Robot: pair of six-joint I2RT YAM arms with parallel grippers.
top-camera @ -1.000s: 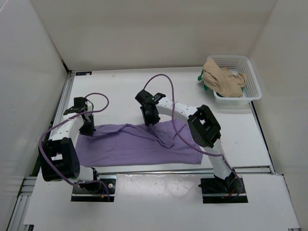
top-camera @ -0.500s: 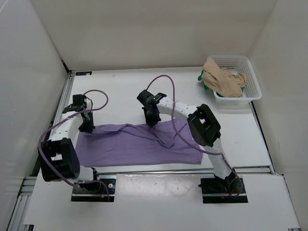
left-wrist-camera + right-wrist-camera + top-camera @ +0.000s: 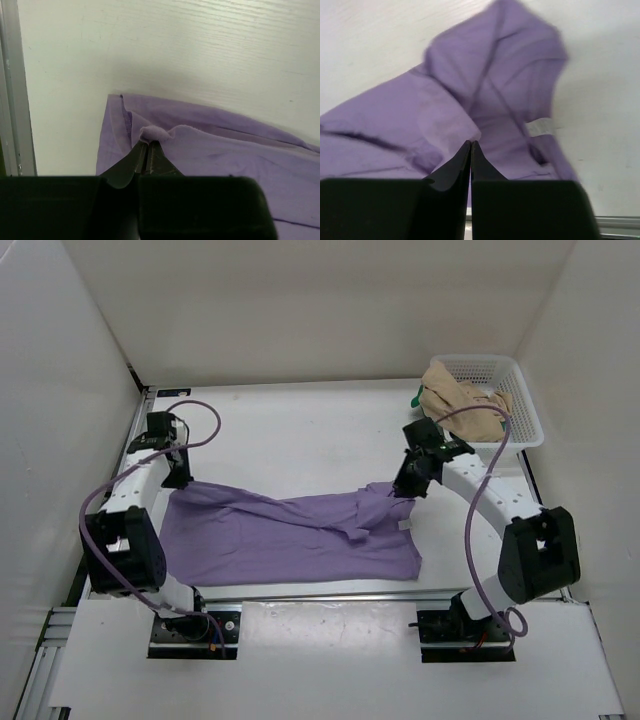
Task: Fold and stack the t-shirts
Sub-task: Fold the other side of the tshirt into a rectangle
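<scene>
Tools pinching the purple shirt (image 3: 290, 535) at its two far corners

The left tool (image 3: 148, 146) is pressed together on a little bump of cloth at the far left corner. The right tool (image 3: 405, 487) is pressed together on the far right corner. The shirt lies spread on the white worktop (image 3: 290, 430). The tan shirt (image 3: 462, 405) sits in the basket (image 3: 527, 415), and the green shirt (image 3: 420, 400) peeks out beside it.

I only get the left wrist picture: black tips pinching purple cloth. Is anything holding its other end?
Observer: Yes. Overhead, the right jaws are shut at the purple shirt's right end.
Visitor: Are there other clothes?
Observer: A tan shirt lies heaped in a white basket off to the far right.
Visitor: Just that one?
Observer: A bit of green cloth pokes out at the basket's left side.
</scene>
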